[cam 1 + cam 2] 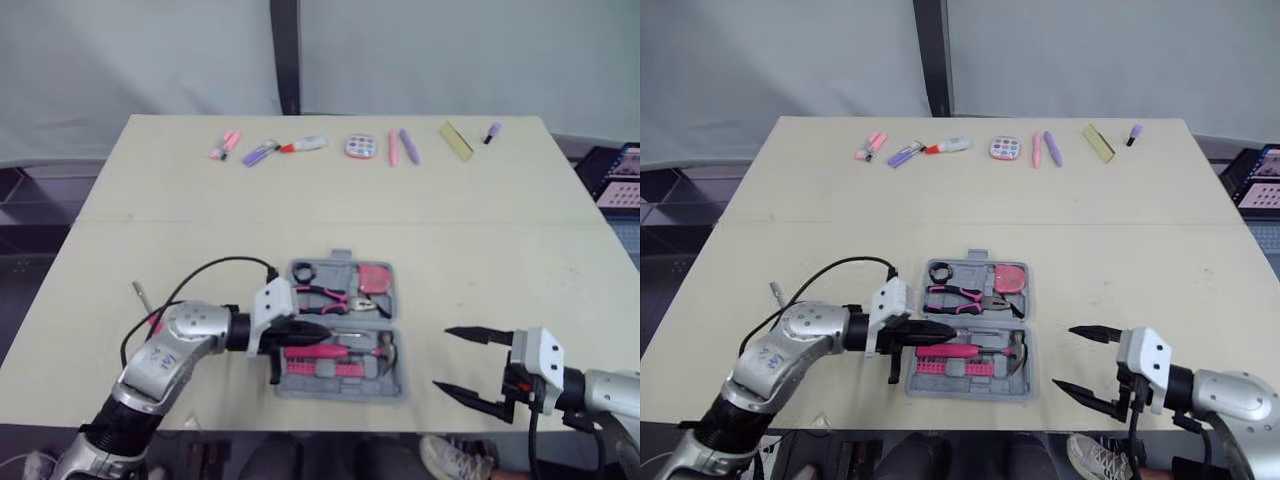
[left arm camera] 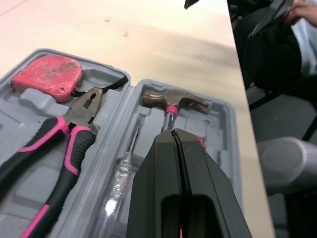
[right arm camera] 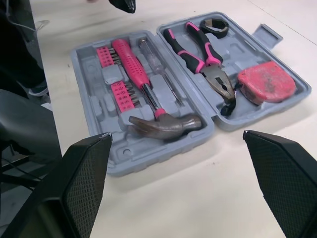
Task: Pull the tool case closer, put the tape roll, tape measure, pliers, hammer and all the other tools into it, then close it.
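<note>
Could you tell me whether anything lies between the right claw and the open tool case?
Nothing visible does: only bare table separates the right claw from the tool case. The left claw, shut, is over the hammer in the case's near half.

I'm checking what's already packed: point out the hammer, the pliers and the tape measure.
hammer [image 3: 168, 124], right wrist view, on its metal head.
pliers [image 3: 221, 83], right wrist view, on its steel head.
tape measure [image 3: 266, 83], right wrist view, on its red casing.
</note>
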Tool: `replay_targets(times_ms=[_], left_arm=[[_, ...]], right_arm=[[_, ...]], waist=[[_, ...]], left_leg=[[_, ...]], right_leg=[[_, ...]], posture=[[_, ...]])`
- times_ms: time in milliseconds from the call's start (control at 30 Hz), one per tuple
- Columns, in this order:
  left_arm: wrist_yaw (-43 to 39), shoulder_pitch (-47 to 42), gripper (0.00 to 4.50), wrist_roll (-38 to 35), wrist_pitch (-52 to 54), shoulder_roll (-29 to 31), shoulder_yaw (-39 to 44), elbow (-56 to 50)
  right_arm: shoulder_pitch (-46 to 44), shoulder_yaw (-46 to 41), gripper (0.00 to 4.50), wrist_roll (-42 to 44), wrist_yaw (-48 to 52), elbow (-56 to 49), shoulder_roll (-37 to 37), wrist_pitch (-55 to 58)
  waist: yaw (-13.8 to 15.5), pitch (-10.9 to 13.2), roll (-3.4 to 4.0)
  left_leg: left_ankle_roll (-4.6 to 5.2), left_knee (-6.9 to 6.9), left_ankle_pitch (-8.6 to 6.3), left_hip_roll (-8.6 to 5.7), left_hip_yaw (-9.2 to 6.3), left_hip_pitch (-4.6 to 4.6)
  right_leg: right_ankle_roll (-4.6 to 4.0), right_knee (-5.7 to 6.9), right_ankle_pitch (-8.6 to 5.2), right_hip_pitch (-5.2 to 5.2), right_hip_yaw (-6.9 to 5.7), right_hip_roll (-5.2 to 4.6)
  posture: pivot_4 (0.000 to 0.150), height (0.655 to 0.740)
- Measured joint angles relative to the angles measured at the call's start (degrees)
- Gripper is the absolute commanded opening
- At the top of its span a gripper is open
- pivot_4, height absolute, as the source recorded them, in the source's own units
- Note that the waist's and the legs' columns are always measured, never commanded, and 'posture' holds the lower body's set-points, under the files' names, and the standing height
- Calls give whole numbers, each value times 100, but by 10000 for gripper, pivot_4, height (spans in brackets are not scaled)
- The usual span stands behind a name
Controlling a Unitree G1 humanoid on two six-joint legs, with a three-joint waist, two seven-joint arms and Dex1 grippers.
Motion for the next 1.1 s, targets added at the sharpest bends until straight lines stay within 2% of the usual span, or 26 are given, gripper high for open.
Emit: replay_targets(times_ms=[167,433,833,1100], left_arm=[[-129,46,112,495,-1140,-204,-373,713],[-76,-53,112,940,-1890,-538,-544,1511],[-24,-148,112,1265,-2065,-864,-740,1836],[-20,-210,112,1347,-2012,-881,-743,1984]], right_arm=[[-48,-14,45000,0,-59,3,60,-3],[-39,-143,45000,1,-59,6,59,-3],[38,-211,45000,-9,-84,4,60,-2],[176,-250,45000,-9,-155,-28,59,0]], waist=[[-4,-1,1],[-9,-1,2],[-11,-1,2],[-7,-1,2]], left_leg=[[0,0,0,-1,2,0],[0,0,0,-1,2,2],[0,1,0,-1,2,3],[0,1,0,-1,2,3]], right_leg=[[0,4,0,-1,-2,1],[0,10,0,-2,-4,1],[0,11,0,-1,-4,2],[0,12,0,-1,-4,1]], posture=[[1500,7400],[1500,7400],[1500,7400],[1500,7400]])
